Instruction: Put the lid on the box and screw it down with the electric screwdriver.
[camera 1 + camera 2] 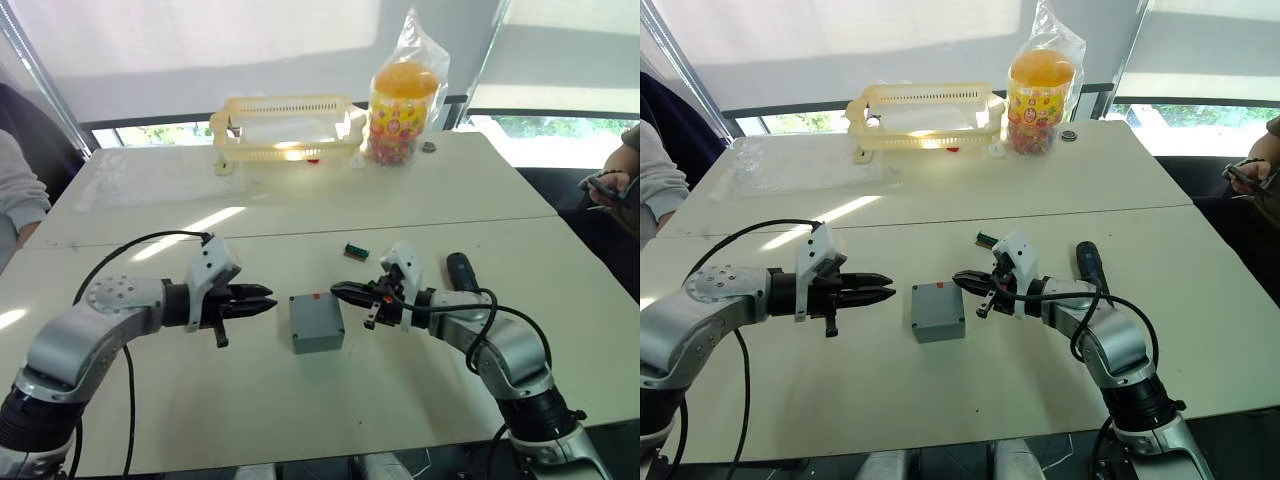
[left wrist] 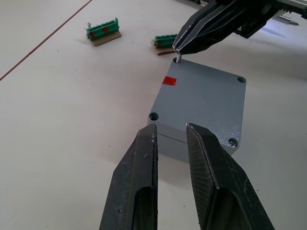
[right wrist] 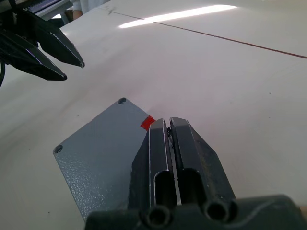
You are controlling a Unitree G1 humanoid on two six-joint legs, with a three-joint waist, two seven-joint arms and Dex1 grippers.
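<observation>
The grey box (image 1: 320, 343) sits mid-table with the flat grey lid (image 2: 201, 96) lying on top, a red mark (image 2: 169, 81) near one edge. My right gripper (image 1: 335, 290) is shut on a small metal screw (image 2: 178, 58), holding it at the lid's far corner hole. My left gripper (image 1: 258, 301) hovers just left of the box, open, with nothing between its fingers (image 2: 144, 163). The black electric screwdriver (image 1: 462, 270) lies on the table behind my right forearm.
Two small green terminal blocks (image 2: 102, 33) (image 2: 165, 42) lie beyond the box. At the table's far side stand a yellow plastic rack (image 1: 285, 128) and a bagged candy jar (image 1: 402, 100). One person (image 1: 15, 190) sits at the left, and another's hand (image 1: 610, 185) is at the right.
</observation>
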